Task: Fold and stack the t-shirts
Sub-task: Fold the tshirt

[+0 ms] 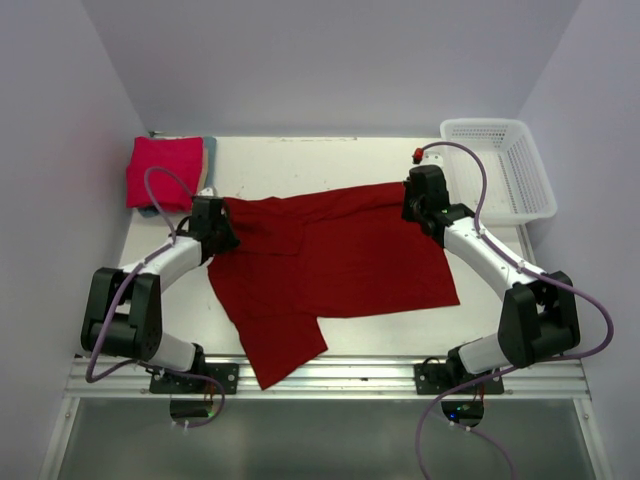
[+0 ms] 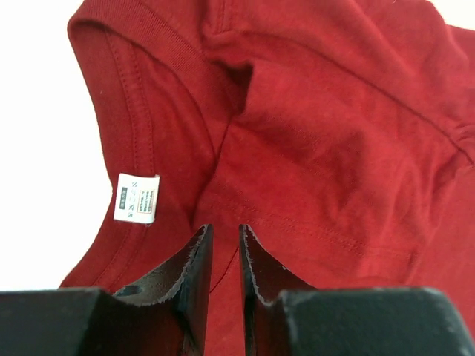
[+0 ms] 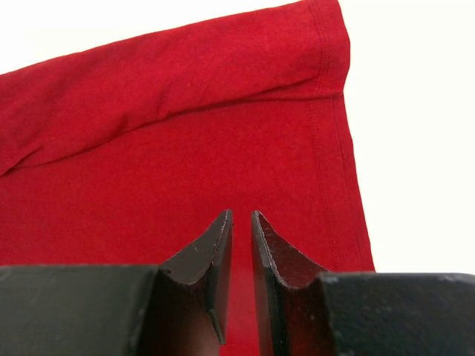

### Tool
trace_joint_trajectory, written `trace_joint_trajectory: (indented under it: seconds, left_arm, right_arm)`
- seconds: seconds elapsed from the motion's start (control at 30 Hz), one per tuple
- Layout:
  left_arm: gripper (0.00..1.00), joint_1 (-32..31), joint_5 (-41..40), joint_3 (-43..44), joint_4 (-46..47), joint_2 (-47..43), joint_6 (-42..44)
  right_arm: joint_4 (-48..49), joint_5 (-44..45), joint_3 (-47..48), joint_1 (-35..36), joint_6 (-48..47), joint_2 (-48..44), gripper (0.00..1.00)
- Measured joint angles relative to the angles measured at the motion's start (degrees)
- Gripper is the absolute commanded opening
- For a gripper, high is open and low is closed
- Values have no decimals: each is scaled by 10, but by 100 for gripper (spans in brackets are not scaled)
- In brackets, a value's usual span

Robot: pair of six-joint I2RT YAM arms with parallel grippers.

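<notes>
The dark crimson t-shirt (image 1: 340, 260) lies spread over the middle of the white counter (image 1: 300, 160). One flap trails toward 7 o'clock and reaches the near edge.

The left tool (image 1: 214, 224) sits at the shirt's 9 o'clock edge. In the left wrist view this tool (image 2: 223, 230) has its fingers drawn almost together, leaving only a slim slot. Crimson cloth (image 2: 319, 148) fills the slot, but the tool is over the fabric, not pinching it. A small white care label (image 2: 136, 197) shows at 9 o'clock of the fingertips, beside a stitched hem.

The right tool (image 1: 418, 200) is at the shirt's 1 o'clock corner. From the right wrist camera this tool (image 3: 241, 215) is likewise nearly closed, with red fabric (image 3: 148, 163) in the narrow slot and a hemmed edge running off toward 1 o'clock.

At 10 o'clock on the counter a folded pinkish-red t-shirt (image 1: 163, 170) rests on a blue-grey t-shirt (image 1: 209, 160), of which only a sliver shows. A white mesh basket (image 1: 535, 190) stands at 2 o'clock, apart from the crimson shirt.
</notes>
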Motion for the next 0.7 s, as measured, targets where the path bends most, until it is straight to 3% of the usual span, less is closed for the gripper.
trace_joint_trajectory:
  seconds: [0.7]
  left_arm:
    - [21,0,-9,19,25,71,0]
  right_arm:
    - [0,0,0,0,0,0,20]
